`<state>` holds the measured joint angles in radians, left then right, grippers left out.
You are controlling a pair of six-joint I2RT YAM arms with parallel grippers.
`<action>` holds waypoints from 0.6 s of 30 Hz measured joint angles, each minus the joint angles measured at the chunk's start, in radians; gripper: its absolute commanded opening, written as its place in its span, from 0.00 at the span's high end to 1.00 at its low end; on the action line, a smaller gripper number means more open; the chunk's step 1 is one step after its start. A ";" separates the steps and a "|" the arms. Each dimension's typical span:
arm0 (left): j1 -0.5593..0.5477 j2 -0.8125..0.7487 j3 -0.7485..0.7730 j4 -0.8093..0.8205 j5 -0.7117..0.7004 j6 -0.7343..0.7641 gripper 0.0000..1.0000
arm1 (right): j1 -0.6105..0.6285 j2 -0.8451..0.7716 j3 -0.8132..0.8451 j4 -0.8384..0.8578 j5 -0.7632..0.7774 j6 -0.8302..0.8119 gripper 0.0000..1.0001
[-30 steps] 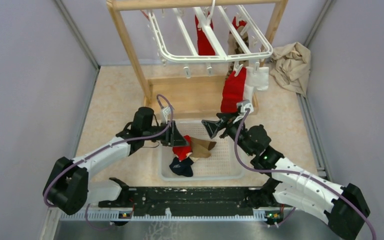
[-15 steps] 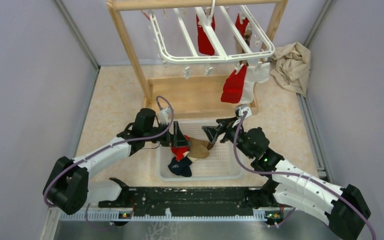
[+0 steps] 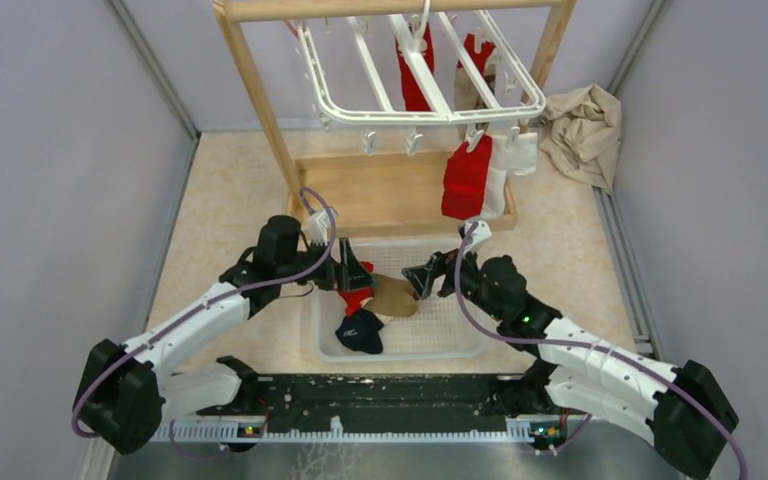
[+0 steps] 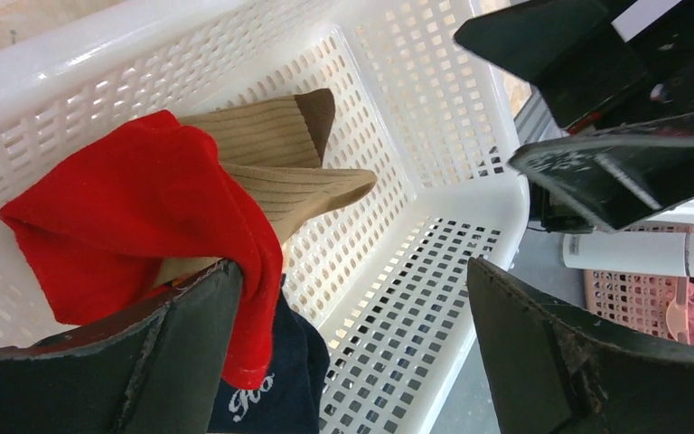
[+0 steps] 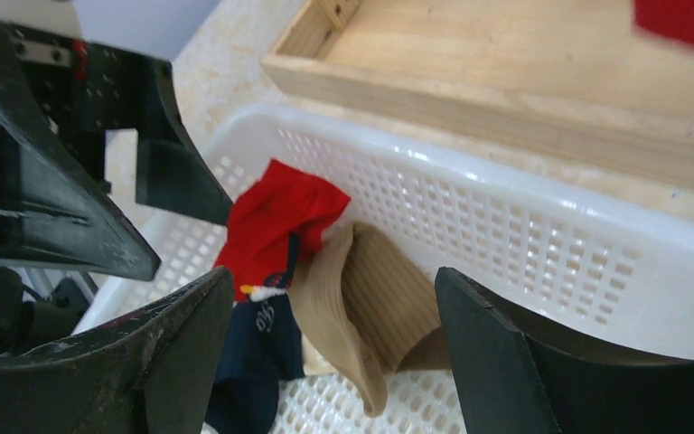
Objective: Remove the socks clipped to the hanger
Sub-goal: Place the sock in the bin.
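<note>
The white hanger (image 3: 422, 112) hangs from the wooden frame, and socks are still clipped to it. A red sock (image 3: 466, 178) and a cream one (image 3: 518, 152) hang at its front right, with more red ones (image 3: 413, 82) behind. My left gripper (image 3: 356, 274) (image 4: 352, 303) is open over the white basket (image 3: 405, 352). A loose red sock (image 4: 145, 217) drapes against its left finger (image 4: 185, 362), above a navy sock (image 4: 280, 389) and a tan sock (image 4: 280, 172). My right gripper (image 3: 423, 277) (image 5: 334, 303) is open and empty above the tan sock (image 5: 370, 298).
The wooden frame (image 3: 258, 92) has a flat wooden base (image 3: 390, 190) just behind the basket. A crumpled beige cloth (image 3: 582, 120) lies at the back right. Grey walls close in both sides. The two grippers face each other closely over the basket.
My left gripper has opened wider. My right gripper has dropped lower from under the hanging red sock towards the basket. The hanger swayed a little.
</note>
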<state>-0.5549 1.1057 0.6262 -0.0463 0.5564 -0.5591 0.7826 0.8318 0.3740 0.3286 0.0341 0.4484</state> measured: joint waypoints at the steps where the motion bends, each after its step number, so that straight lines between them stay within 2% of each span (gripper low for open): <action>1: 0.000 -0.001 0.000 0.000 -0.004 -0.001 0.01 | 0.000 0.017 0.000 -0.014 -0.011 0.006 0.18; 18: 0.000 -0.100 0.000 -0.006 -0.045 -0.021 0.01 | 0.000 0.034 0.001 -0.079 -0.064 0.033 0.18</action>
<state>-0.5549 1.0058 0.6262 -0.0528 0.5114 -0.5797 0.7826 0.8661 0.3748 0.2493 -0.0303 0.4816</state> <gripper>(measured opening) 0.987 0.821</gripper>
